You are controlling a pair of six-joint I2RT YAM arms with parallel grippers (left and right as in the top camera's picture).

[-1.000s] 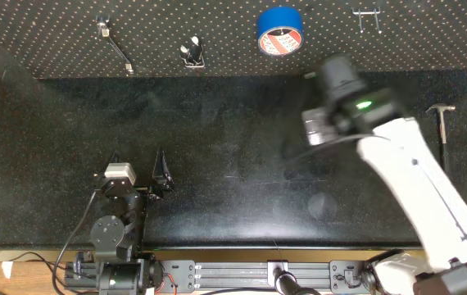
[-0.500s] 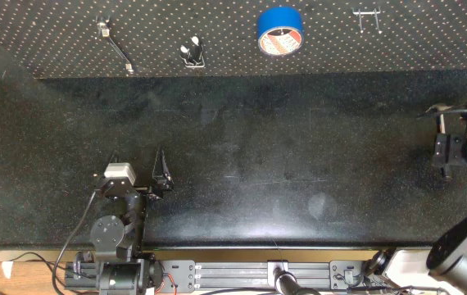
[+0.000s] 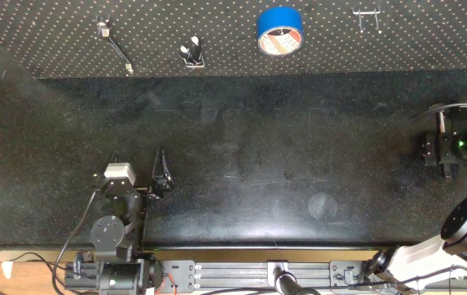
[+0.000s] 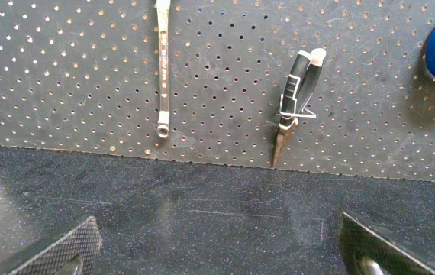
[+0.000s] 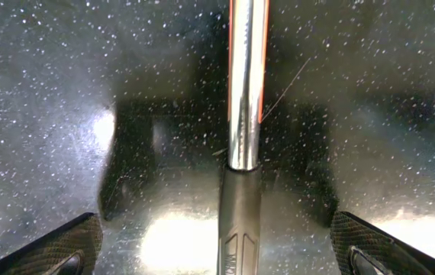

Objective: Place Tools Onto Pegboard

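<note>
A hammer (image 5: 246,84) with a chrome shaft and a black grip lies on the black tabletop at the far right; its head (image 3: 442,108) points toward the pegboard. My right gripper (image 5: 217,260) hangs open just above it, one finger on each side of the grip, and it is at the right edge in the top view (image 3: 442,152). My left gripper (image 3: 161,170) rests open near its base, holding nothing, and faces the pegboard (image 4: 217,76). A wrench (image 4: 162,69), pliers (image 4: 294,99) and a blue tape roll (image 3: 279,31) hang on the board.
An empty double hook (image 3: 367,18) sticks out of the pegboard at the upper right, above the hammer's end of the table. The black table surface (image 3: 258,147) stretches between the two arms.
The right arm has swung from the table's middle right to the far right edge and now hangs over the hammer's handle. The left arm has not moved.
</note>
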